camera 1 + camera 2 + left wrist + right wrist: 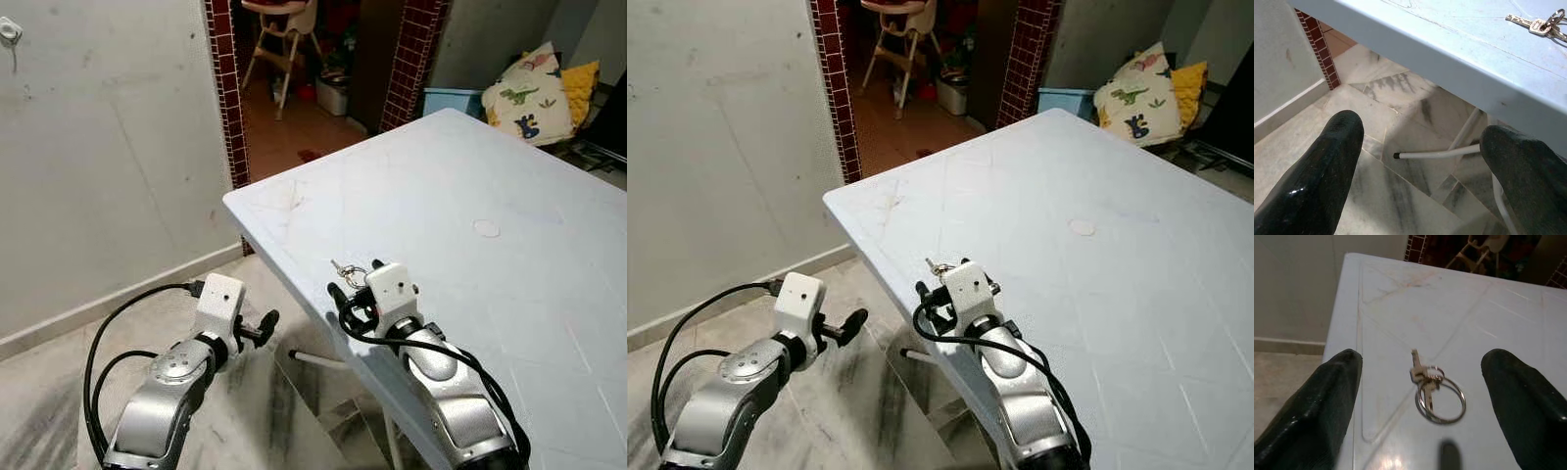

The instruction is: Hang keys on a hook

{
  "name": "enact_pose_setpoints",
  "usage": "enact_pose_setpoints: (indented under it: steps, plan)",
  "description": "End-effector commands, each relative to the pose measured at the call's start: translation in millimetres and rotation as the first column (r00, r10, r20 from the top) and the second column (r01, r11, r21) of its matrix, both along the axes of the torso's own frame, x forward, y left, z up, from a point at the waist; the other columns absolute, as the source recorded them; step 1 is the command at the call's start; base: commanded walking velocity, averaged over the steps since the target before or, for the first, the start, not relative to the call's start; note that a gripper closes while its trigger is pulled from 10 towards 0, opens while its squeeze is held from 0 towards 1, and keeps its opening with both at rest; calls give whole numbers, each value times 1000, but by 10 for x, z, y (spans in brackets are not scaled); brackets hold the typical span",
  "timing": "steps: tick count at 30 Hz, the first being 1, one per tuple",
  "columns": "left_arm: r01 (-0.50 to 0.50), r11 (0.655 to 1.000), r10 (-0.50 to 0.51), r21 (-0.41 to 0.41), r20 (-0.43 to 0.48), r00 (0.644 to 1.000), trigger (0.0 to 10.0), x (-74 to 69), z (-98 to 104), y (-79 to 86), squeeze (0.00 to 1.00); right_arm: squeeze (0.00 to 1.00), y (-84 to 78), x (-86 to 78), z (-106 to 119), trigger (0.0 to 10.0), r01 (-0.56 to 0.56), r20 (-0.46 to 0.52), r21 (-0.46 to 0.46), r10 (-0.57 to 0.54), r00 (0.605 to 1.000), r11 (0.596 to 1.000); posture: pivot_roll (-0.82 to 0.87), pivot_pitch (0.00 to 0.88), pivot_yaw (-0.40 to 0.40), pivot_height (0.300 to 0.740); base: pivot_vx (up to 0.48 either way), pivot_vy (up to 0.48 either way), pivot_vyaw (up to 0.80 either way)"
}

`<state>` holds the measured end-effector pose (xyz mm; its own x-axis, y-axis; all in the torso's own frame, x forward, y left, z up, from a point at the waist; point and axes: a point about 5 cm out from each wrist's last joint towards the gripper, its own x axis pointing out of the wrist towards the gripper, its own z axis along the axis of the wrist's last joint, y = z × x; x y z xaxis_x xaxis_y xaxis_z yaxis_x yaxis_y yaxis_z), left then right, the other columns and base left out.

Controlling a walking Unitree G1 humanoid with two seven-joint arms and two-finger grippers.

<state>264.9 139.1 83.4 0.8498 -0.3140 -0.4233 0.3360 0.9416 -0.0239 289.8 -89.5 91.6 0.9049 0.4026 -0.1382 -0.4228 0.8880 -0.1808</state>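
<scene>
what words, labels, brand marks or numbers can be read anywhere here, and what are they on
None can be read.
The keys and their ring on the white table: any stamping is too small and blurred to read.
The dinosaur cushion: pictures, no letters.
The right gripper and left gripper: no markings visible.

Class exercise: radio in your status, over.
Right tool open, poised at keys. Keys flat on table, untouched. Left tool open, off the table edge. Nothing blocking.
</scene>
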Motion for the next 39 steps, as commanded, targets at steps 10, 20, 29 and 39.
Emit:
enact_pose_setpoints:
  steps: [10, 20, 29, 39]
  plan:
    - [9, 1000, -8, -12, 26, 1000, 10000, 42, 70, -30, 0, 0, 100, 116, -80, 2902, 20, -7, 3, -20, 1000, 1000, 172, 0, -30, 740, 0, 0, 0]
    - [10, 1000, -9, -17, 28, 1000, 10000, 50, 79, -47, 0, 0, -58, 192, -177, 0, 68, 18, -125, -67, 998, 990, 172, 0, -31, 740, 0, 0, 0]
    - [9, 1000, -8, -21, 30, 1000, 10000, 55, 84, -50, 0, 0, -10, 189, -242, 1490, 33, -8, -124, -34, 999, 992, 172, 0, -31, 740, 0, 0, 0]
    - [7, 1000, -7, -23, 29, 1000, 10000, 57, 83, -53, 0, 0, -20, 203, -292, 4275, 27, -32, -150, -32, 999, 988, 173, 1, -35, 740, 0, 0, 0]
